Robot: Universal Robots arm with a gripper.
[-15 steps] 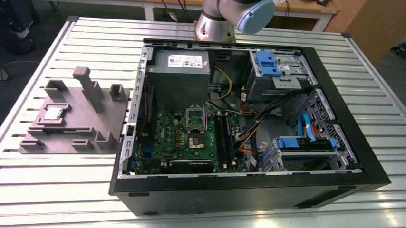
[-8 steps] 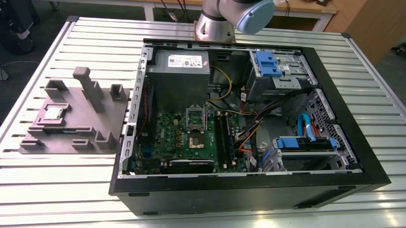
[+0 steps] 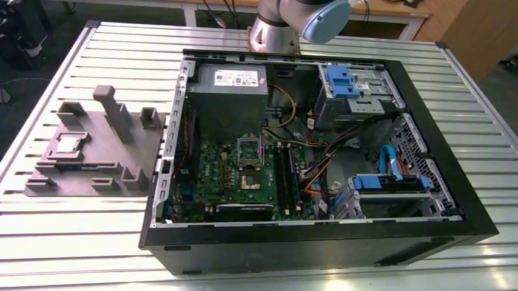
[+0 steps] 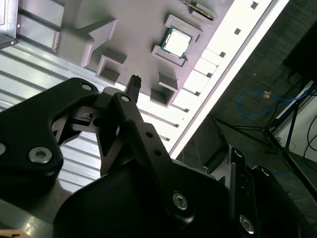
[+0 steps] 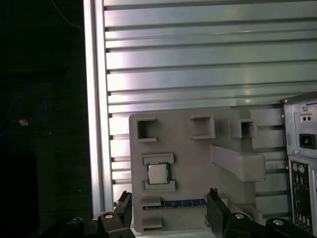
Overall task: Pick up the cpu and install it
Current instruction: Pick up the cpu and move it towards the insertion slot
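The cpu [image 3: 69, 144] is a small square chip with a shiny silver top. It lies flat in a recess of the grey holder block [image 3: 105, 136] on the table, at the exterior view's left of the open computer case [image 3: 324, 236]. Both wrist views look down on the cpu [image 5: 157, 173] [image 4: 177, 42] from well above. My gripper [image 5: 169, 204] is open, its two black fingers spread wide, with nothing between them. One fingertip [image 4: 133, 84] shows against the holder block. In the case, the motherboard's socket [image 3: 249, 177] lies uncovered with its silver bracket [image 3: 249, 148] standing upright.
A blue memory stick [image 5: 181, 203] lies in a slot of the holder beside the cpu. The holder has several raised posts [image 3: 109, 100]. A grey power supply [image 3: 229, 82], cables and blue drive bays [image 3: 348, 82] crowd the case. The arm's base [image 3: 275, 33] stands behind it.
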